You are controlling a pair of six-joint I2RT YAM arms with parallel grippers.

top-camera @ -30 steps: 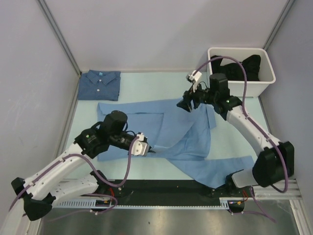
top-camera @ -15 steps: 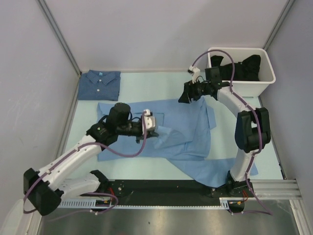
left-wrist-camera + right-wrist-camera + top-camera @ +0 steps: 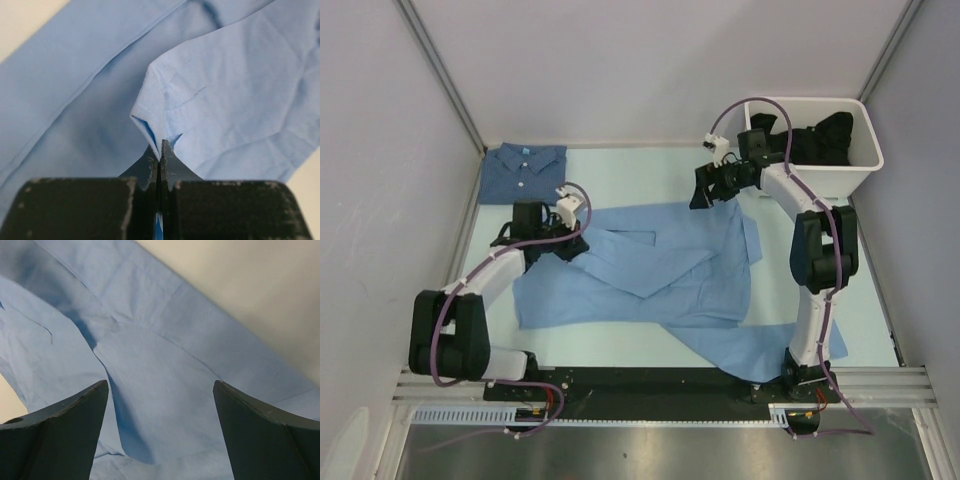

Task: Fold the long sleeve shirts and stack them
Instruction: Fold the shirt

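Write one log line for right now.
left claw: shut on light blue shirt | right claw: open over that shirt | dark blue shirt: folded, far left

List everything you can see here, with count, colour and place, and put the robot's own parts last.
light blue shirt: one, light sky-blue, spread partly folded across the middle of the table
denim-blue shirt: one, darker blue, folded at the far left corner
white bin: one, white, far right corner
dark clothing: a heap, count unclear, black, inside the white bin
table: one, pale green top, under everything
left gripper: one, black, shut on a fold of the light blue shirt near its left side
right gripper: one, dark grey, open and holding nothing, above the light blue shirt's far right edge
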